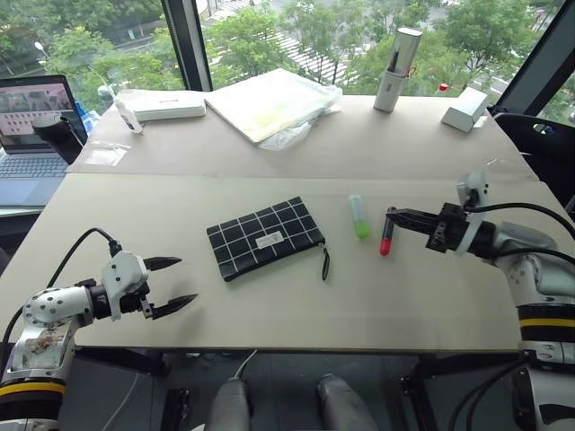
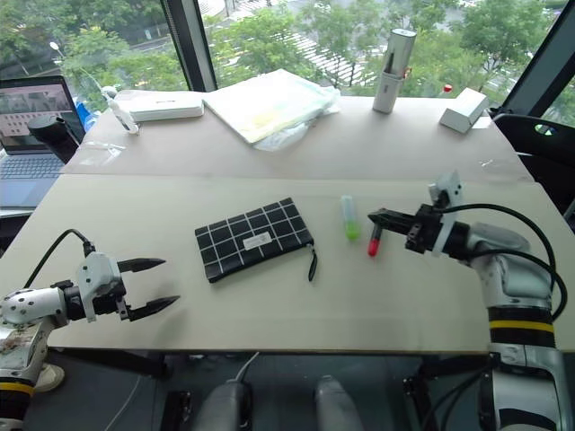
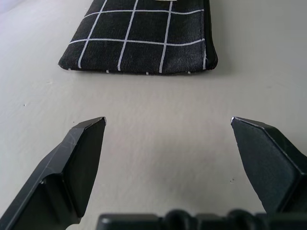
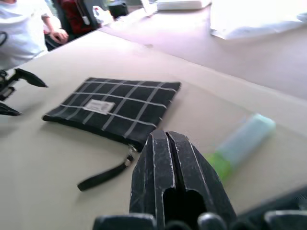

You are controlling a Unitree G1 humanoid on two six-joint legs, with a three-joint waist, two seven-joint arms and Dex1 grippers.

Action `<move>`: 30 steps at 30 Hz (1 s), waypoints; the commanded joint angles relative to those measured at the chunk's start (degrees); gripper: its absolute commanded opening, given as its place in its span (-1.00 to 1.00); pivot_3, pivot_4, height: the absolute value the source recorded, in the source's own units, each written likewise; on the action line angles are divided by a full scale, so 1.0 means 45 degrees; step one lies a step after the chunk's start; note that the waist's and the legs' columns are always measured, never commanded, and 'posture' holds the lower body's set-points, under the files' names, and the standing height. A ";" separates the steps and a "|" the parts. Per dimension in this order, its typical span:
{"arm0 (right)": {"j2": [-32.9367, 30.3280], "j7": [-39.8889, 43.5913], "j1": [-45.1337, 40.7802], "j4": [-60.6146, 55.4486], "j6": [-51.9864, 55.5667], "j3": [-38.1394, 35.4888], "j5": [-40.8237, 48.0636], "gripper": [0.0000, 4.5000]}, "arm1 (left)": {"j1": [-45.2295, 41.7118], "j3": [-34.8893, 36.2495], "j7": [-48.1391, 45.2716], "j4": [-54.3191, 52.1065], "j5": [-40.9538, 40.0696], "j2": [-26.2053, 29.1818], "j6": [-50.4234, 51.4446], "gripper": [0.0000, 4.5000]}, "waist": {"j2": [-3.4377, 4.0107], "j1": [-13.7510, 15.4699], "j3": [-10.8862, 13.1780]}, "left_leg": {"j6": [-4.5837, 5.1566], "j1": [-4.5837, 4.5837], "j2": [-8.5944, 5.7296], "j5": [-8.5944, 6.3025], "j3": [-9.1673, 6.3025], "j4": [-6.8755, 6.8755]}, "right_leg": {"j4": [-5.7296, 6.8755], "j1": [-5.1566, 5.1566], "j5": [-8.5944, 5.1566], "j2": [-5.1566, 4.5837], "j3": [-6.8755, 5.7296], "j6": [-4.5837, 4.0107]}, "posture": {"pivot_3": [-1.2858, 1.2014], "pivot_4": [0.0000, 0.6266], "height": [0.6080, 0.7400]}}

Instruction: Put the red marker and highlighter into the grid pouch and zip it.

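Right wrist view is looking along the right gripper (image 4: pixel 175 143), whose two black fingers are pressed together with nothing between them. Just beyond its tips the highlighter (image 4: pixel 242 143) is lying on the table (image 4: pixel 48 163), and at about ten o'clock from the fingers the grid pouch (image 4: pixel 115 108) is lying flat, its wrist strap (image 4: pixel 103 176) trailing toward the gripper.

From the head camera, that same gripper (image 1: pixel 392 215) is hovering level with its tips over the black upper end of the red marker (image 1: pixel 387 235); whether they are touching the barrel is hard to judge from this angle. The marker is lying with its red cap toward six o'clock. Just beside it, at nine o'clock, the highlighter (image 1: pixel 359 215) is lying nearly parallel, brighter green end toward the robot, and the two are not touching.

Farther toward nine o'clock, the pouch (image 1: pixel 266 237) is sitting near the middle of the table, tilted, white label up, strap hanging off its right corner.

At about seven o'clock from the pouch, the left gripper (image 1: pixel 172 283) is hanging over bare table with its fingers spread wide, holding nothing. Its wrist camera is showing the pouch's near edge (image 3: pixel 144 48) ahead of the open fingertips (image 3: pixel 91 132), apart from them.
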 commanded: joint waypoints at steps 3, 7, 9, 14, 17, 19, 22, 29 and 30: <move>0.1653 -0.1104 -0.1143 -0.0968 -0.0310 0.2141 -0.1191 -0.99 | -0.0750 -0.0949 0.0177 0.0924 0.1355 0.0222 -0.1456 1.00 | 0.0001 0.0031 0.0000 | 0.0000 -0.0015 0.0001 0.0000 0.0000 0.0002 | 0.0009 -0.0021 0.0000 0.0002 -0.0001 -0.0001 | 0.03 -0.52 0.98; 0.2921 -0.2186 -0.1846 -0.0725 -0.0557 0.3839 -0.2773 -0.99 | -0.1458 -0.1507 0.0411 0.1829 0.2002 0.0078 -0.2421 1.00 | 0.0010 0.0103 -0.0004 | -0.0004 -0.0013 -0.0002 0.0004 0.0001 0.0014 | 0.0025 -0.0027 0.0003 -0.0001 -0.0004 -0.0004 | 0.03 -0.52 0.98; 0.3278 -0.2557 -0.2132 -0.0413 -0.0746 0.4601 -0.3625 -0.99 | -0.1809 -0.1801 0.0644 0.2170 0.2269 -0.0137 -0.2889 1.00 | 0.0018 0.0146 -0.0008 | -0.0006 -0.0011 -0.0001 0.0006 0.0001 0.0015 | 0.0043 -0.0027 0.0002 0.0001 -0.0008 -0.0004 | 0.03 -0.52 0.98; 0.3182 -0.3178 -0.2511 0.0864 -0.2360 0.5734 -0.5701 -0.99 | -0.2171 -0.2241 0.1019 0.2731 0.2564 -0.0361 -0.3642 1.00 | 0.0020 0.0322 -0.0009 | -0.0008 -0.0013 -0.0004 0.0006 0.0002 0.0046 | 0.0067 -0.0026 0.0000 -0.0004 -0.0011 -0.0002 | 0.03 -0.52 0.98; 0.3089 -0.3766 -0.2930 0.2210 -0.3635 0.6213 -0.6999 -0.99 | -0.2243 -0.2426 0.1160 0.2859 0.2587 -0.0474 -0.3867 1.00 | 0.0024 0.0375 -0.0012 | -0.0008 0.0003 -0.0004 0.0007 0.0002 0.0057 | 0.0111 -0.0029 -0.0009 0.0000 -0.0010 -0.0014 | 0.03 -0.52 0.98; 0.3099 -0.3934 -0.3167 0.2867 -0.4233 0.6293 -0.7446 -0.99 | -0.2266 -0.2508 0.1248 0.2888 0.2586 -0.0515 -0.3963 1.00 | 0.0025 0.0381 -0.0013 | -0.0010 0.0008 -0.0004 0.0009 0.0003 0.0057 | 0.0129 -0.0037 -0.0013 0.0001 -0.0010 -0.0019 | 0.03 -0.52 0.98; 0.3185 -0.3628 -0.3269 0.3316 -0.4778 0.6411 -0.7765 -0.99 | -0.2335 -0.2645 0.1373 0.2982 0.2650 -0.0594 -0.4124 1.00 | 0.0027 0.0393 -0.0014 | -0.0014 0.0010 -0.0004 0.0012 0.0002 0.0057 | 0.0158 -0.0043 -0.0023 0.0002 -0.0011 -0.0024 | 0.03 -0.52 0.98; 0.3093 -0.2974 -0.2570 0.3284 -0.5750 0.6938 -0.8548 -0.99 | -0.3387 -0.3570 0.2379 0.4396 0.4144 -0.1004 -0.5888 1.00 | 0.0044 0.0471 -0.0029 | -0.0014 0.0029 -0.0006 0.0012 0.0002 0.0063 | 0.0164 -0.0017 -0.0025 0.0001 -0.0010 -0.0022 | 0.03 -0.52 0.98; 0.3112 -0.2942 -0.2525 0.3241 -0.5738 0.6883 -0.8544 -0.99 | -0.3678 -0.3745 0.2731 0.4804 0.4549 -0.1116 -0.6374 1.00 | 0.0045 0.0478 -0.0031 | -0.0014 0.0049 -0.0007 0.0012 0.0002 0.0064 | 0.0162 0.0008 -0.0029 0.0000 -0.0012 -0.0018 | 0.03 -0.52 0.98</move>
